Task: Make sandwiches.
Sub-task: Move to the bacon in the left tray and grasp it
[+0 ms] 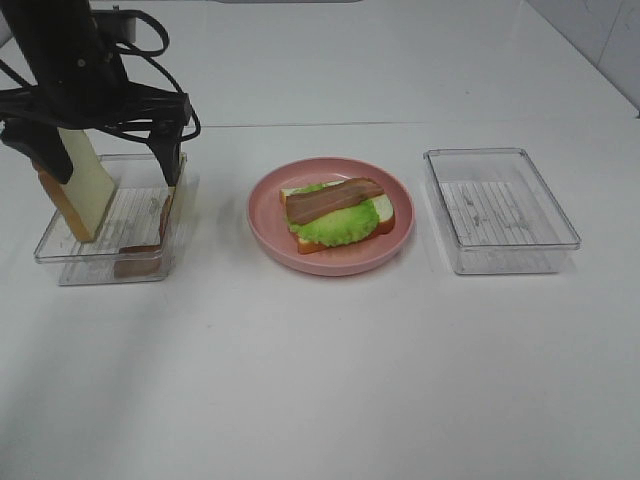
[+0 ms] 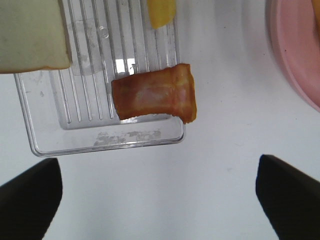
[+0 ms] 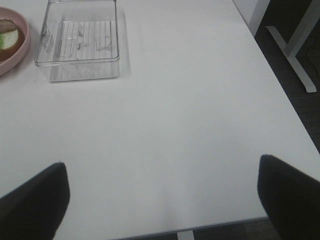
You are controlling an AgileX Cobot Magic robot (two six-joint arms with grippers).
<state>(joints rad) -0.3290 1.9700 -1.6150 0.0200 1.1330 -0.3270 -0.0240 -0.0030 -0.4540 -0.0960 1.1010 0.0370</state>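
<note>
On the pink plate [image 1: 268,225] lies an open sandwich stack [image 1: 338,212]: a white bread slice, ruffled green lettuce, and a brown bacon strip on top. My left gripper [image 1: 115,178] hangs open over the left clear tray [image 1: 100,262], holding nothing. In that tray a bread slice [image 1: 88,188] leans upright. A bacon strip [image 2: 155,95] drapes over the tray wall, and a yellow cheese piece [image 2: 161,12] shows past it. In the left wrist view my left gripper [image 2: 160,200] has only bare table between its fingertips. My right gripper [image 3: 160,200] is open over bare table, outside the exterior high view.
A second clear tray [image 1: 500,240] stands to the right of the plate with nothing in it, also visible as the clear tray [image 3: 82,70] in the right wrist view. The table's right edge [image 3: 295,120] drops off to the floor and a white table leg.
</note>
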